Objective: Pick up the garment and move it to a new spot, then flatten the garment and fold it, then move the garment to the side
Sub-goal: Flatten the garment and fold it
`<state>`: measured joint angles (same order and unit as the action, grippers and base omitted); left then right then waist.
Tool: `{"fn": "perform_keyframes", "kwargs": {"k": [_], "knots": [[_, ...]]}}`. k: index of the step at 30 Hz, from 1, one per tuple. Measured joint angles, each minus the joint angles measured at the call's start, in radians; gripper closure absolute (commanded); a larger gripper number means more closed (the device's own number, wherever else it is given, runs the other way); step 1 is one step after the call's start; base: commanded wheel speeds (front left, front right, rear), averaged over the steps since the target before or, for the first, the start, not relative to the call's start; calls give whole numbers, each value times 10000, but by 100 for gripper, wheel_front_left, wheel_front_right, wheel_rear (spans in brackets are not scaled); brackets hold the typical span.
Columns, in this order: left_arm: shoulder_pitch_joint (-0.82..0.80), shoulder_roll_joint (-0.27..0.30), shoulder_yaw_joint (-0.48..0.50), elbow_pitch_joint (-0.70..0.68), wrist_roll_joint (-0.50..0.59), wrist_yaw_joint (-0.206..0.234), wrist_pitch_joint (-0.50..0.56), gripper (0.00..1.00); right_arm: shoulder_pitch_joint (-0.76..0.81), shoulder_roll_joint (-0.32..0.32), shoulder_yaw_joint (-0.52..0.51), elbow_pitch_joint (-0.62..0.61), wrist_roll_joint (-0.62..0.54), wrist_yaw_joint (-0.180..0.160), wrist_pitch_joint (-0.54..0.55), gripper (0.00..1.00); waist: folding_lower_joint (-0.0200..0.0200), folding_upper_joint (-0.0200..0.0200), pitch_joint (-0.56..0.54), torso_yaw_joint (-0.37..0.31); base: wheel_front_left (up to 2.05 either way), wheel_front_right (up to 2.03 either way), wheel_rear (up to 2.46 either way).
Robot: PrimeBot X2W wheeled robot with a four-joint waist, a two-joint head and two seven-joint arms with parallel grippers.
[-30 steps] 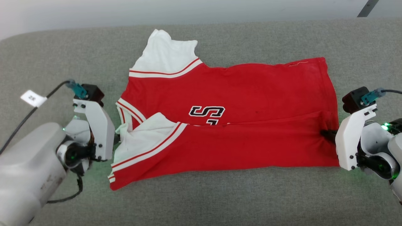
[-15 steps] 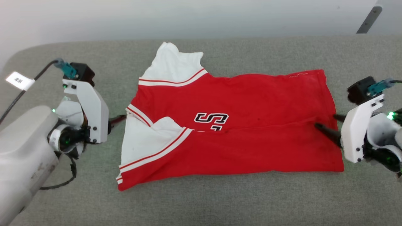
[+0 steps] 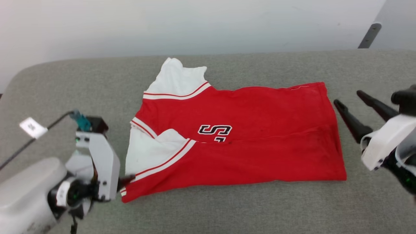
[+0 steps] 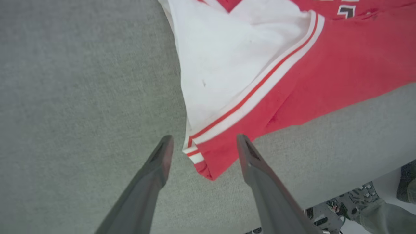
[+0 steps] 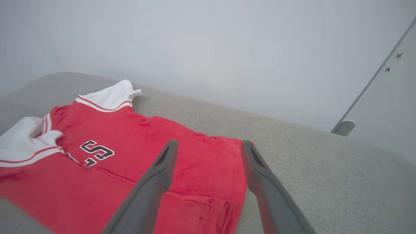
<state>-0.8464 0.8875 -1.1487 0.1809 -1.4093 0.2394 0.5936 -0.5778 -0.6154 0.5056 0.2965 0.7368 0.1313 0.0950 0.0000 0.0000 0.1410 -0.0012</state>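
Observation:
The garment [image 3: 247, 130], a red shirt with white sleeves and black letters, lies flat on the grey table, its near long edge folded up over the lower half of the letters. My left gripper [image 3: 126, 180] is at the garment's near left corner. In the left wrist view, the left gripper [image 4: 203, 144] stands open with that striped corner [image 4: 201, 159] lying between the fingers, not pinched. My right gripper [image 3: 347, 97] is open and raised just off the garment's right edge. The right wrist view shows the right gripper [image 5: 208, 146] open above the red hem [image 5: 214, 182].
The grey fabric-covered table [image 3: 227, 211] runs across the whole view, with a pale wall behind it. A cable with a white tag [image 3: 32, 127] trails off my left wrist. A grey bar [image 3: 367, 35] leans at the back right.
Both grippers have opened and let go of the garment's ends. The left one has moved to the near left corner and the right one has lifted off to the right. The camera has shifted as well.

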Motion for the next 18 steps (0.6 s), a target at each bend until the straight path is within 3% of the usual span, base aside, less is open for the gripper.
{"fn": "perform_keyframes", "kwargs": {"k": [4,8,18], "knots": [[435,182,-69,-186,-278,349,132,0,1046,560,-1306,-830,-773,0,-142,0,0,0,-34,-216,0,0,0],[750,205,-146,81,-393,412,117,0,2124,1174,-2548,-1816,-1415,0,384,0,0,0,4,-447,0,0,0],[1114,-443,155,1988,-871,-397,-502,0,3891,2472,-4405,-4190,-2510,0,1916,0,0,0,314,-835,0,0,0]]}}
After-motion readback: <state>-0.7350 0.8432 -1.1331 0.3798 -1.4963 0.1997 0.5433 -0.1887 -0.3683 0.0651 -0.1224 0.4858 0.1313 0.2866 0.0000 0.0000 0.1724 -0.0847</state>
